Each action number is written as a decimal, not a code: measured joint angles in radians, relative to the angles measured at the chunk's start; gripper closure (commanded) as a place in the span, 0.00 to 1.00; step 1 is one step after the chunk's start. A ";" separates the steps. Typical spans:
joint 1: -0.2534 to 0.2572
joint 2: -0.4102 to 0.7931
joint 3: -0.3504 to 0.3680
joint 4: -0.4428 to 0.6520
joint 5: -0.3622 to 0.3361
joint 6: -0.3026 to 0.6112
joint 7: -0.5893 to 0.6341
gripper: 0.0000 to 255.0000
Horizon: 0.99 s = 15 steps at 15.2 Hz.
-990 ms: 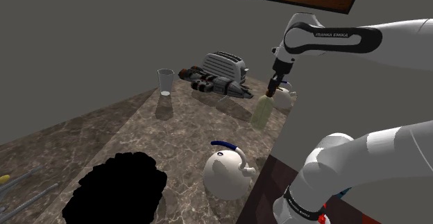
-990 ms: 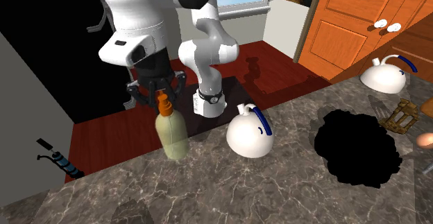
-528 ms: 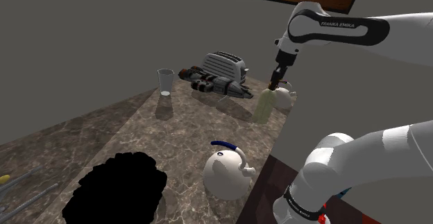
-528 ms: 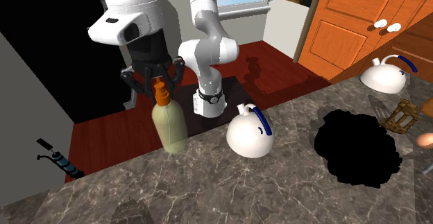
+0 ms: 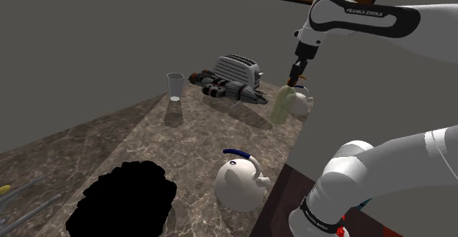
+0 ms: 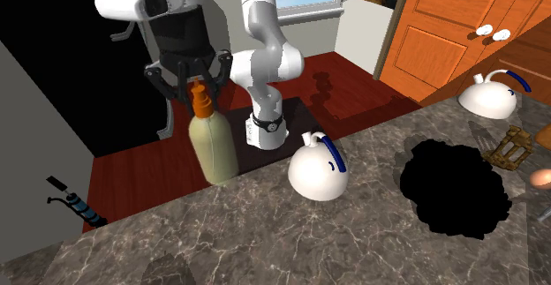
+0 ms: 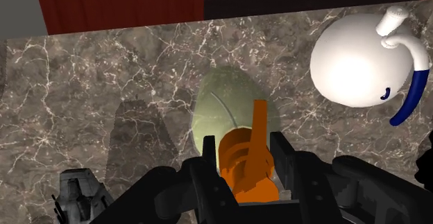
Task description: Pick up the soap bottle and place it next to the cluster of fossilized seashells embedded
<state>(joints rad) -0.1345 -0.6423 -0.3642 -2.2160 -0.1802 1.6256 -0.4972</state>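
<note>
Wrist view first, since it looks straight down the hand: the gripper [image 7: 244,170] sits over the soap bottle [image 7: 229,108], a pale green flask with an orange pump [image 7: 246,159]. The two black fingers [image 7: 208,168] are drawn in narrow and pinch the pump's neck from either side. Gripping that high makes sense to me, because the neck is slim enough for the jaws while the body looks too wide for them.

From the second exterior view the bottle hangs upright under the hand, right at the far edge of the marble counter [image 6: 309,239] and just beside the white kettle [image 6: 316,170] with its blue handle. I cannot tell whether the base is clear of the stone.

As for the shells, a brown, ornate object [image 6: 508,146] lies at the far right of that view, beyond a black area [image 6: 455,186] on the counter. It may be the cluster, but I cannot say so for sure. If it is, the carry would have to clear the kettle on the way. A grip on a pump neck could also let the heavy body swing, so I would expect a slow, level move.
</note>
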 measured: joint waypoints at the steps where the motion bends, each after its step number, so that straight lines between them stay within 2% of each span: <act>1: 0.000 0.002 0.001 0.016 0.001 -0.014 -0.002 1.00; 15: 0.018 0.067 0.015 0.254 0.026 -0.188 -0.013 1.00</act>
<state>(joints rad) -0.1167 -0.5754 -0.3492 -1.9621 -0.1538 1.4375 -0.5097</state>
